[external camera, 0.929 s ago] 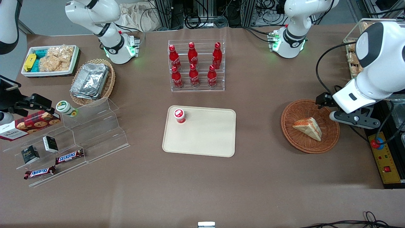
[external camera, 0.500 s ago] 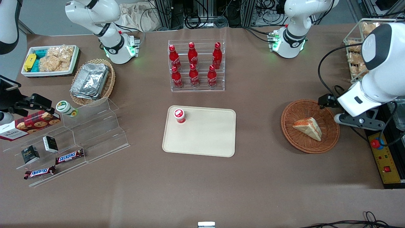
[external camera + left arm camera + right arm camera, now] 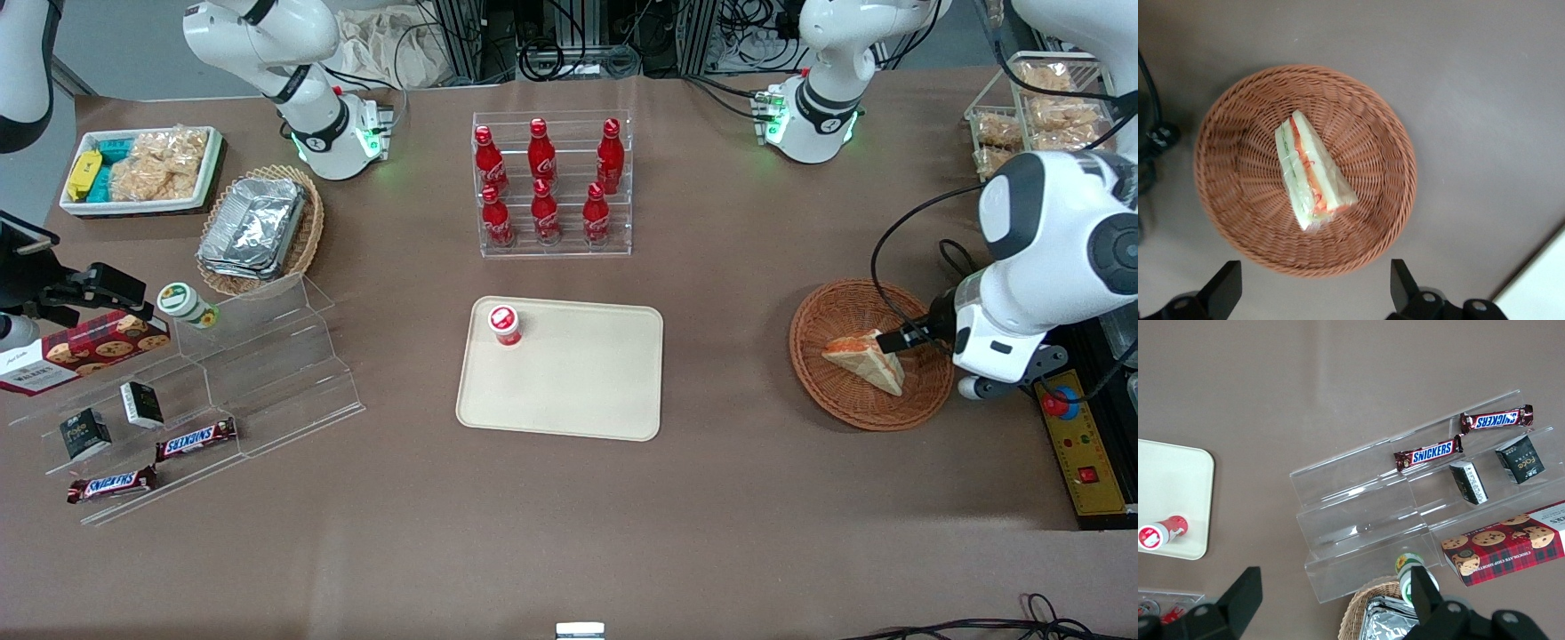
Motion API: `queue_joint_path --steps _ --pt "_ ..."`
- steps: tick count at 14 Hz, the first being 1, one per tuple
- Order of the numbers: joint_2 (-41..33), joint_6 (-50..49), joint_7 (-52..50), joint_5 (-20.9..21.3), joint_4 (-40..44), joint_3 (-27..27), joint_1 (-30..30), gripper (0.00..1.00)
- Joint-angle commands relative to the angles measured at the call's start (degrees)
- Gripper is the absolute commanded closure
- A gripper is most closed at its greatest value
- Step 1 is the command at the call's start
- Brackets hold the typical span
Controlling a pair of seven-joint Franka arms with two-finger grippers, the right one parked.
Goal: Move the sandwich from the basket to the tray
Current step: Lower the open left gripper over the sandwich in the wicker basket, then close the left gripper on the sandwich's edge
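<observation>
The sandwich (image 3: 865, 357) lies in the reddish-brown wicker basket (image 3: 836, 400) toward the working arm's end of the table. The left wrist view shows the clear-wrapped sandwich (image 3: 1310, 172) in the middle of the basket (image 3: 1231, 200). My gripper (image 3: 1313, 267) is open and empty, its jaws wide apart above the basket's rim. In the front view my gripper (image 3: 1000, 369) hangs at the basket's edge, with a black finger in plain view. The beige tray (image 3: 578, 391) lies at the table's middle; a corner of it (image 3: 1546, 280) shows in the left wrist view.
A small red-capped bottle (image 3: 505, 324) stands on the tray. A clear rack of red cola bottles (image 3: 551, 187) stands farther from the front camera than the tray. A yellow control box (image 3: 1085, 453) lies beside the basket. A wire rack of snacks (image 3: 1031, 107) stands at the working arm's end.
My arm has swung in and the wrist has turned to point down. The gripper has come nearer the front camera, over the basket's edge. The sandwich has not moved.
</observation>
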Motion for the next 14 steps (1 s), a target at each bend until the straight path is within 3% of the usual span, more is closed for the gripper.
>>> queue_joint_path --steps 1,6,14 --pt "-1.39 9.84 -10.63 2.82 -8.99 -0.27 0.6 0.0" --pt "3.79 17.08 -23.83 3.1 -11.12 1.22 0.6 0.0" --pt "9.68 29.04 -26.57 3.8 -14.2 3.95 -0.01 0.0"
